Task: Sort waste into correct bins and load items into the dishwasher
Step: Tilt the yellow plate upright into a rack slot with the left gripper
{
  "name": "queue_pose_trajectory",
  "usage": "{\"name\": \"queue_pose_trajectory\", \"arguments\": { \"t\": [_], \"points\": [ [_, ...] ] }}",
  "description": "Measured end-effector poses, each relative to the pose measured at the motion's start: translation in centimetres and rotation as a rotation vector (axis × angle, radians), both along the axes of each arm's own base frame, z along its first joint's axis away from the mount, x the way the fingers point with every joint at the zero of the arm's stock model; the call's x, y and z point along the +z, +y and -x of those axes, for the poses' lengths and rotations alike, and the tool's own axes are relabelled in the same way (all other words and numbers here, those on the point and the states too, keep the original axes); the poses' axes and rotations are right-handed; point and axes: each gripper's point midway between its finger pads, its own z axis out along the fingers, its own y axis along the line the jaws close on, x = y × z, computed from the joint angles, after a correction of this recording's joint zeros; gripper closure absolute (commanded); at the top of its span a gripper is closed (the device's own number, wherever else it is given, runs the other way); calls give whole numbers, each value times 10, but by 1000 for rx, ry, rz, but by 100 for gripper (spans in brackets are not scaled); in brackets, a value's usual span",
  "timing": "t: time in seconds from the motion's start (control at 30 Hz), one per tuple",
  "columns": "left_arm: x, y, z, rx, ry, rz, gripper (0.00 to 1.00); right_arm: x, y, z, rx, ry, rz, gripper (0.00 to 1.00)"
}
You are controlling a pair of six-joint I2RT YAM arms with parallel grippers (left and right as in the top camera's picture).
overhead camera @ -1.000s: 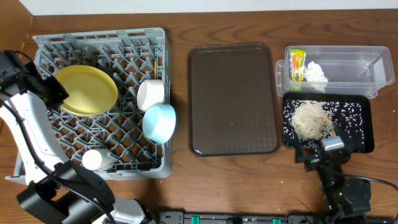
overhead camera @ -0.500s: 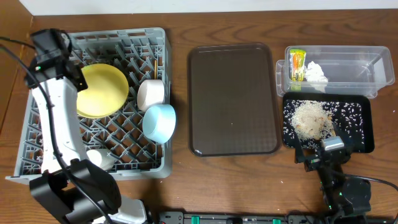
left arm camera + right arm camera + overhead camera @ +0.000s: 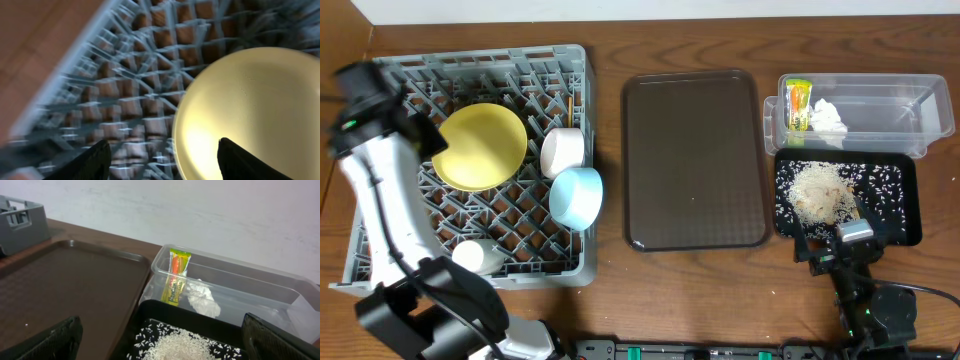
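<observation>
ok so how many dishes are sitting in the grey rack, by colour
yellow: 1 (yellow plate)
white: 2 (white bowl, white cup)
light blue: 1 (light blue bowl)
total: 4 dishes in the rack

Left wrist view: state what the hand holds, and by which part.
Nothing. The left hand is open over the plate, which lies in the rack.
</observation>
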Motion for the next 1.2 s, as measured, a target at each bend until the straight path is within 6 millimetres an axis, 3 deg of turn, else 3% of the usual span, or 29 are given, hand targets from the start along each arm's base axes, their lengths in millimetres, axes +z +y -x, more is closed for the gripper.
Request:
{"name": "queue_pose_trajectory", "arguments": {
  "t": [0.17, 0.3, 0.5, 0.63, 0.8, 0.9, 1.03, 1.2],
  "points": [
    [-6, 1, 9, 21, -144, 268, 31, 0, 0, 0, 0, 0, 0, 1],
    [-25, -5, 8, 19, -152, 390, 31, 0, 0, 0, 0, 0, 0, 1],
    [-70, -4, -6, 2, -126, 483, 31, 0, 0, 0, 0, 0, 0, 1],
    [-83, 2, -15, -6, -137, 486, 33, 0, 0, 0, 0, 0, 0, 1],
    [-91, 7, -21, -19, -143, 481, 44, 0, 0, 0, 0, 0, 0, 1],
    [-106, 5, -23, -14, -128, 518, 60, 0, 0, 0, 0, 0, 0, 1],
    [-104, 5, -33, -43, -170, 531, 92, 0, 0, 0, 0, 0, 0, 1],
    [-101, 5, -35, -54, -181, 531, 92, 0, 0, 0, 0, 0, 0, 1]
  ]
}}
